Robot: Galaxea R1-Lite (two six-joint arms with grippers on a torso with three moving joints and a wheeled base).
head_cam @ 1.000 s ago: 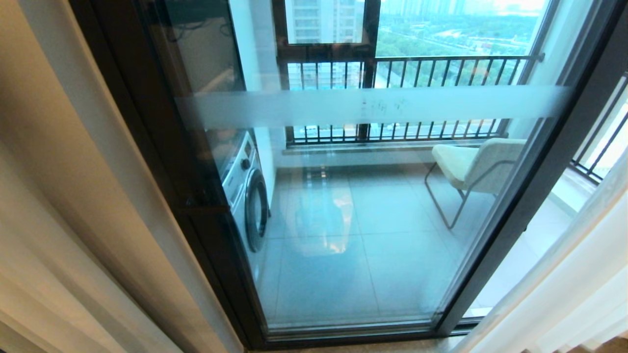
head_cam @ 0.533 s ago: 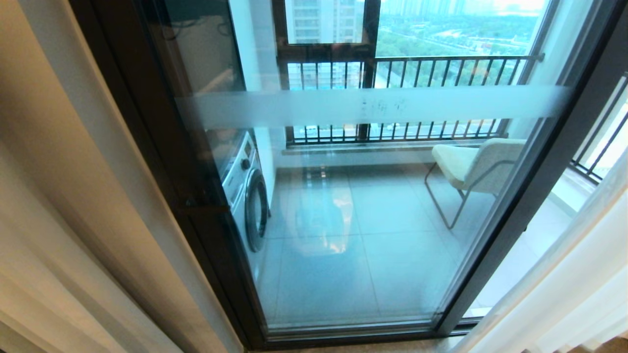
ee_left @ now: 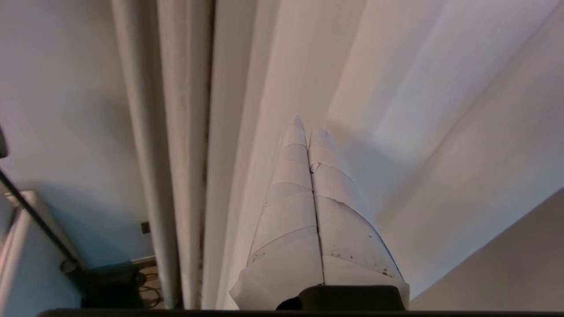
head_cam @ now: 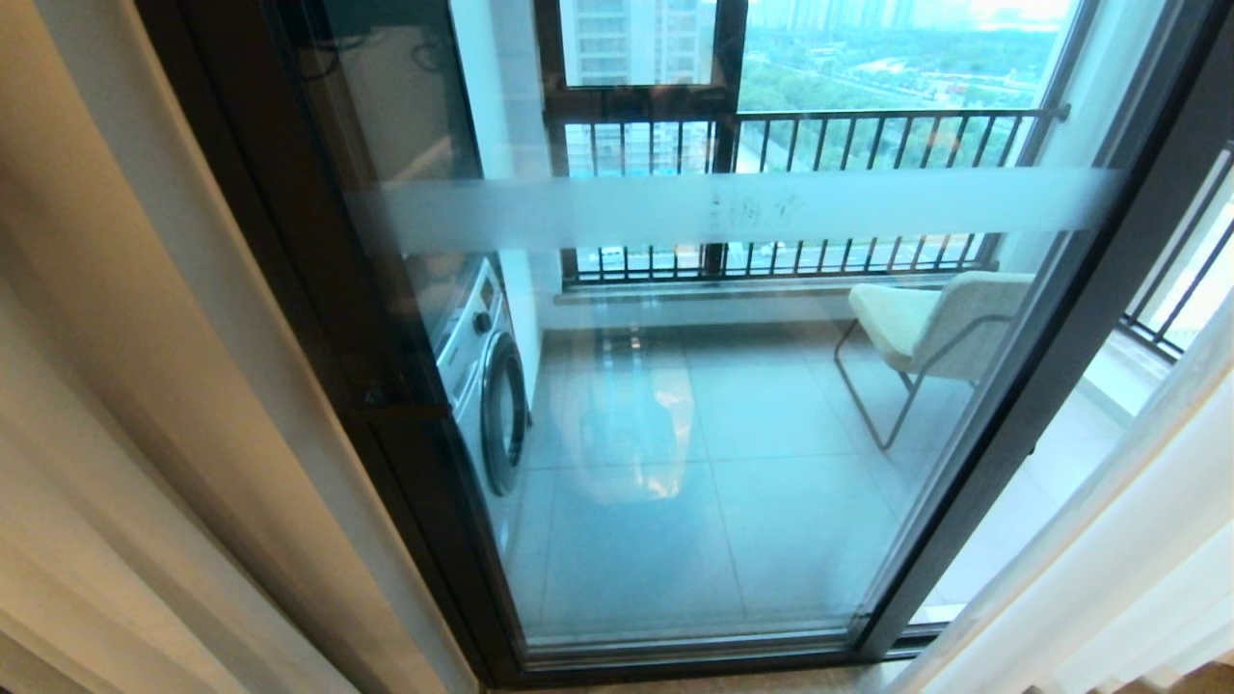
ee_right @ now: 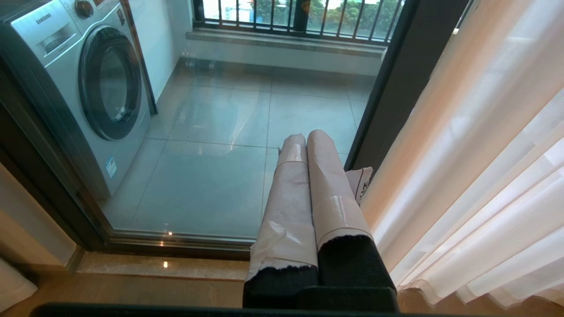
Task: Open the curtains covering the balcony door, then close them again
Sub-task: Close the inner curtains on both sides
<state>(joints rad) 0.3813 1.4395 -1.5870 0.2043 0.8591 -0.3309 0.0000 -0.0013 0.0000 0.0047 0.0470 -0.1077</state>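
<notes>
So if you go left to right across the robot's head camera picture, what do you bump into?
Tan drape → washing machine → frosted band on the balcony door → chair → dark door frame → sheer white curtains.

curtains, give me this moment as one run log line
sheer white curtains: drawn aside | dark-framed glass balcony door: uncovered | left gripper: shut, empty, at cream fabric folds | right gripper: shut, empty, beside sheer panel

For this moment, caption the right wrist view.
Shut right gripper idle before dark-framed glass balcony door, sheer white curtains alongside.

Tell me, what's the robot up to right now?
Both grippers shut, empty: left gripper at left drapes, right gripper low. Curtains drawn aside. Balcony door uncovered, nothing blocking.
</notes>
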